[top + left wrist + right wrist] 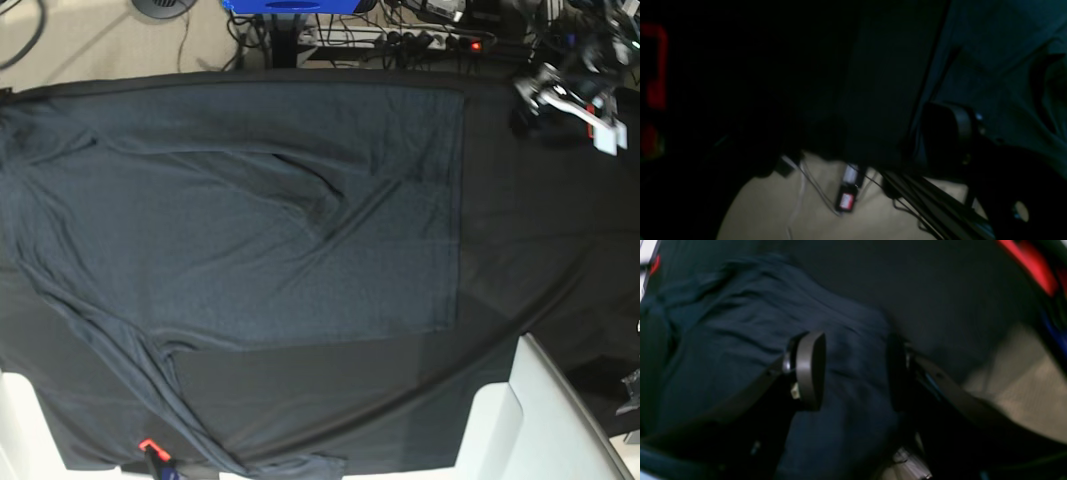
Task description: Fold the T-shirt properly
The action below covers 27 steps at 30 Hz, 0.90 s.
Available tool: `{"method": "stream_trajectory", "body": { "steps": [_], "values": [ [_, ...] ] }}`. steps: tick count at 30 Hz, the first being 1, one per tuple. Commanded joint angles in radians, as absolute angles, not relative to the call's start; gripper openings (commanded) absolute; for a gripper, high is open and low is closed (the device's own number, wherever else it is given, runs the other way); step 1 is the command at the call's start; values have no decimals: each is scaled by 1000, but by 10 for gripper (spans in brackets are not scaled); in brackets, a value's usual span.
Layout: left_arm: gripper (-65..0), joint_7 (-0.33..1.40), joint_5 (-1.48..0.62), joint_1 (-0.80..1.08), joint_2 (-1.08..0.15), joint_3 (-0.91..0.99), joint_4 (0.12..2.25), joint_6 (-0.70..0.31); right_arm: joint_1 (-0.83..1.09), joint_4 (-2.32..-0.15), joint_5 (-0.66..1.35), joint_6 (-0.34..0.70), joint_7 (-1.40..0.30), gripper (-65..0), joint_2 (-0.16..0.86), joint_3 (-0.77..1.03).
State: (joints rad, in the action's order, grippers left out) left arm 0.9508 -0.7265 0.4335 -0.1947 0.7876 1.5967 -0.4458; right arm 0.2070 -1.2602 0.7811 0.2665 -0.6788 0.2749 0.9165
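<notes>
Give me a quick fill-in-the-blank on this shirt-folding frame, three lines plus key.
1. In the right wrist view, the right claw has its jaws ____, with T-shirt fabric showing between them.
2. In the base view, the T-shirt lies spread on a ____ table covering.
3. In the left wrist view, cables lie past the table edge on the beige ____.

Missing words: open; black; floor

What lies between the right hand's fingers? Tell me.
In the right wrist view, only T-shirt fabric shows between the fingers of the open right hand.
</notes>
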Motion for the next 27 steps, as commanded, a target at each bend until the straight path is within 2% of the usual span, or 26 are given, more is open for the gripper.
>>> {"method": "stream_trajectory", "body": {
  "steps": [1, 5, 9, 17, 20, 24, 27],
  "values": [
    [-25, 937, -739, 437, -206, 780, 1639, -473, 174, -1257, 800, 280, -647, -365, 312, 868],
    [-25, 937, -739, 438, -202, 763, 1738, -547, 54, -1122, 800, 375, -507, -365, 450, 598],
    [-26, 937, -740, 437, -194, 763, 1756, -553, -151, -814, 800, 421, -363, -365, 565, 311],
    [-26, 937, -739, 446, -179, 773, 1755, -553, -426, -334, 800, 421, 7, -363, 596, -151],
    [-26, 937, -739, 446, -179, 774, 1755, -553, -452, -236, 802, 418, 88, -363, 572, -248],
    [-26, 937, -739, 446, -177, 774, 1755, -553, -452, -185, 802, 415, 127, -363, 555, -248],
    [-26, 937, -739, 446, -177, 774, 1755, -553, -450, -182, 802, 326, 128, -365, 555, -254]
  ]
}}
